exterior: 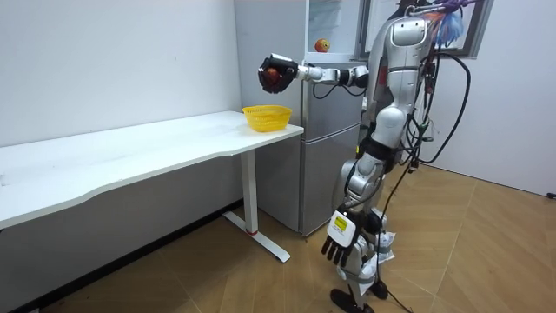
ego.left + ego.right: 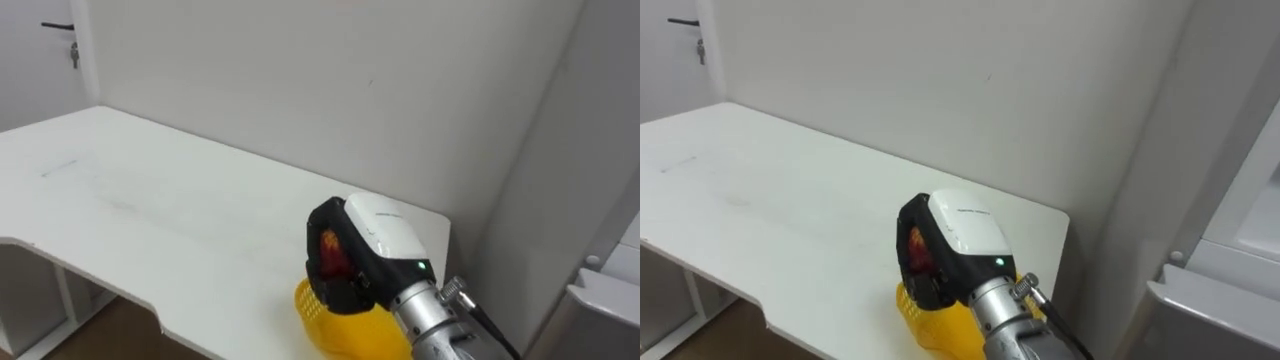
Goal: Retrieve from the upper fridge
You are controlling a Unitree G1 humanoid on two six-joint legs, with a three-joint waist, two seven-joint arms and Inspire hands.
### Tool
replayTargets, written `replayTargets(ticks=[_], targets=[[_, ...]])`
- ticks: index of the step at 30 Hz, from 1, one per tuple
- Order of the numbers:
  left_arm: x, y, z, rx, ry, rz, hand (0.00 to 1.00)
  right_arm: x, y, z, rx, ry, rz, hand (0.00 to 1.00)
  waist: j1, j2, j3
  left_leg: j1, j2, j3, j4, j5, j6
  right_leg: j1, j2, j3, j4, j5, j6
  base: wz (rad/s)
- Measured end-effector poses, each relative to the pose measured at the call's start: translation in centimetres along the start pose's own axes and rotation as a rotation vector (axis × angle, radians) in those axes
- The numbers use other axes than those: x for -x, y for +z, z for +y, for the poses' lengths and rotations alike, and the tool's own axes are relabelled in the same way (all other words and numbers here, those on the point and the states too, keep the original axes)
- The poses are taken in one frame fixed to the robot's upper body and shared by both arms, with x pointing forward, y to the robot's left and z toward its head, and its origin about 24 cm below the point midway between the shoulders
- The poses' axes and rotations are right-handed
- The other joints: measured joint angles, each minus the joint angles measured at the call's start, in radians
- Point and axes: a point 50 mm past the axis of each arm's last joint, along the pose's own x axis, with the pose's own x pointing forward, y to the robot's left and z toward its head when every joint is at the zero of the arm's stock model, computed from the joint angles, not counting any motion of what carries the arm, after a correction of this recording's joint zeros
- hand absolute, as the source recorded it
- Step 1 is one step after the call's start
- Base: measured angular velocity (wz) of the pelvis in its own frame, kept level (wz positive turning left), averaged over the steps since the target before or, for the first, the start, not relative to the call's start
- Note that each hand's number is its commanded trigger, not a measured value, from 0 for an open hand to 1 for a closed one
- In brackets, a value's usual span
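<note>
My right hand is stretched out over the far right end of the white table, its fingers curled round a red fruit. Directly beneath it stands a yellow basket, partly hidden by the hand and wrist. The room view shows me standing in front of the fridge, the right hand with the red fruit held well above the basket. My left hand hangs low at my side with relaxed fingers and nothing in it.
The upper fridge compartment stands open with an orange fruit on a shelf. The fridge's edge lies close at my right. A white wall runs behind the table, and a door is at the far left.
</note>
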Motion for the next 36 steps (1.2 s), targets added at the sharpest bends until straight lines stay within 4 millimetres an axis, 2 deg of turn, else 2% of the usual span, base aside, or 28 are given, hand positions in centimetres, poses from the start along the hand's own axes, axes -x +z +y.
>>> replayTargets(ticks=[9, 19, 22, 25, 26, 27, 28, 33, 36], targets=[[0.0, -0.1, 0.0, 0.002, -0.003, 0.004, 0.0, 0.1, -0.5, 0.2, -0.084, 0.002, 0.033, 1.0, -0.003, 0.001, 0.0009, 0.004, -0.004, -0.001, -0.005, 0.0, 0.001, 0.005, -0.005, -0.002, 0.002, -0.003, 0.005, 0.0], [0.1, 0.1, 0.1, -0.006, -0.001, 0.005, 0.0, 0.3, -1.6, 0.9, -0.07, 0.032, 0.086, 1.0, -0.004, 0.001, 0.0017, 0.006, -0.005, -0.007, 0.001, 0.0, 0.002, 0.009, -0.007, -0.006, 0.015, -0.004, 0.006, 0.01], [0.1, -0.1, -0.2, -0.011, -0.007, 0.022, 0.0, 0.6, -2.5, 1.5, -0.072, 0.055, 0.129, 1.0, -0.002, 0.002, 0.0024, 0.008, -0.006, -0.007, 0.005, 0.0, 0.004, 0.012, -0.008, -0.005, 0.016, -0.004, 0.007, 0.0], [0.2, -0.6, -0.4, -0.024, -0.008, 0.041, 0.0, 0.8, -3.4, 1.8, -0.078, 0.07, 0.177, 1.0, -0.005, 0.008, 0.0065, 0.004, -0.007, -0.007, 0.013, -0.002, 0.005, 0.011, -0.008, -0.003, 0.016, -0.004, 0.007, 0.0], [0.2, -0.7, -0.4, -0.029, -0.007, 0.043, 0.0, 0.8, -3.5, 1.8, -0.075, 0.07, 0.183, 0.89, -0.006, 0.011, 0.0078, 0.0, -0.007, -0.007, 0.017, -0.002, 0.005, 0.008, -0.008, -0.003, 0.016, -0.004, 0.007, 0.0], [0.2, -0.7, -0.4, -0.029, -0.007, 0.043, 0.0, 0.8, -3.5, 1.7, -0.075, 0.069, 0.184, 0.19, -0.006, 0.013, 0.0076, -0.003, -0.007, -0.007, 0.018, -0.002, 0.005, 0.006, -0.008, -0.004, 0.016, -0.004, 0.007, 0.0], [0.2, -0.7, -0.4, -0.029, -0.009, 0.041, 0.0, 0.8, -3.5, 1.7, -0.076, 0.067, 0.185, 0.0, -0.005, 0.016, 0.0074, -0.006, -0.007, -0.007, 0.019, -0.002, 0.005, 0.004, -0.008, -0.003, 0.017, -0.004, 0.007, 0.0], [0.2, -0.7, -0.4, -0.027, -0.011, 0.042, 0.0, 0.9, -3.8, 1.7, -0.116, 0.062, 0.202, 0.0, -0.004, 0.02, 0.0047, -0.006, -0.007, -0.007, 0.02, -0.001, 0.005, 0.003, -0.008, -0.003, 0.017, -0.004, 0.007, 0.0], [0.2, -0.7, -0.4, -0.027, -0.01, 0.042, 0.0, 1.2, -4.8, 2.0, -0.129, 0.075, 0.251, 0.0, -0.004, 0.017, 0.0014, -0.005, -0.007, -0.007, 0.02, -0.001, 0.005, 0.004, -0.008, -0.003, 0.017, -0.004, 0.007, 0.0]])
